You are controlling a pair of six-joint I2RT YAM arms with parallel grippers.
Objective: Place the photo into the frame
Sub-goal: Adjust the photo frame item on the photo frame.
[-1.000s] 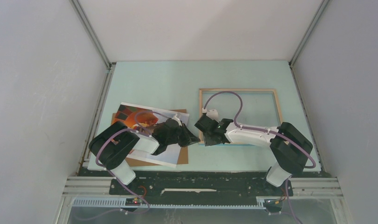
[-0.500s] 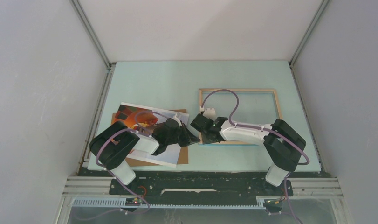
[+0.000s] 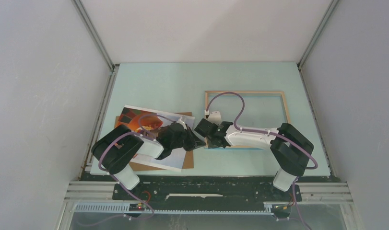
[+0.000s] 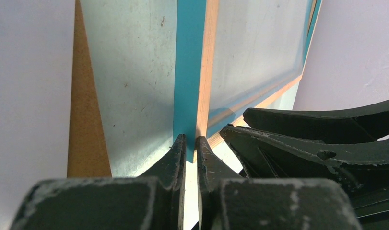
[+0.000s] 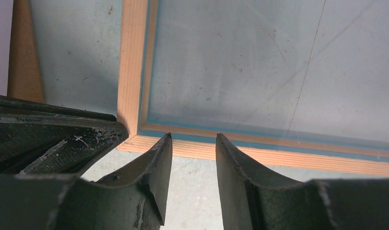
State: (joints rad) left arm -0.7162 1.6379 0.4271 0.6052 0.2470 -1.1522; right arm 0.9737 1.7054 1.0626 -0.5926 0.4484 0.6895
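Left hand point(image 4: 188, 143): clenched narrowly on the frame point(image 4: 188, 72), at the rail by its near-left corner.
Right hand point(image 5: 192, 143): fingers apart over the near rail, grasping nothing; contact unclear.
Photo point(image 3: 135, 115): flat on brown backing board point(image 3: 187, 162), left side of bench point(image 3: 182, 81), partly hidden under left arm point(image 3: 118, 153).

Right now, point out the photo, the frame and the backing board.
photo point(image 3: 132, 116): top view, patterned far-left corner.
frame point(image 3: 264, 92): top view, far wooden rail.
backing board point(image 3: 188, 160): top view, near right corner.
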